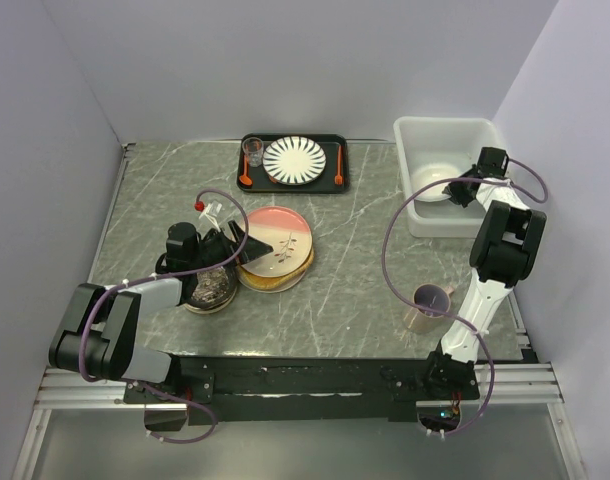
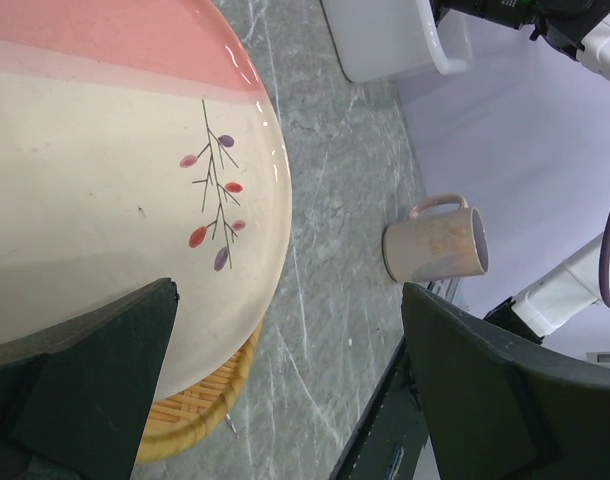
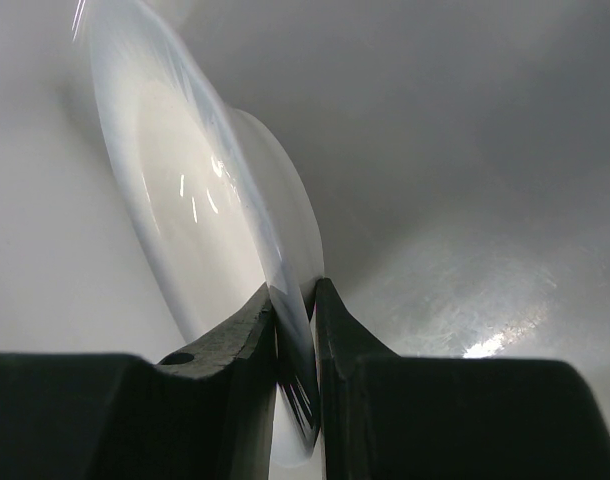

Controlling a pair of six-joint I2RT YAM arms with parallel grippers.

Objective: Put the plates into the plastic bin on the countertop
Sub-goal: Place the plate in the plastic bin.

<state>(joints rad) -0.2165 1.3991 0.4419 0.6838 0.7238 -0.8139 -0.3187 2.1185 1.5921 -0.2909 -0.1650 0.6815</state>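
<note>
Standing nearest on the grey-green bench [image 1: 345,280], right of centre: one pink mug [image 1: 430,298], right beside the right arm.

Near left: dark brown patterned plate [image 1: 211,290], partly under the left arm.

Just beyond it: left hand [image 1: 247,243], fingers spread wide and gripping nothing, at the left rim of the pink-and-cream sprig plate [image 1: 280,245]. That plate lies on top of a tan woven plate [image 1: 270,282].

Left wrist view adds that one finger overlaps the sprig plate while the other hangs over bare bench, with the woven edge showing beneath (from above, only its rim shows).

Far centre: black tray [image 1: 330,183] holding a striped plate [image 1: 294,159], a glass [image 1: 253,151] and orange utensils [image 1: 246,175].

Far right: white plastic bin [image 1: 440,128]. Inside it is a white plate [image 1: 435,183], with the right hand [image 1: 463,188] reaching over the bin's right wall onto it.

Right wrist view settles what the top view cannot: both fingers are clamped on the white plate's rim, and the plate is tilted on edge within the bin.
</note>
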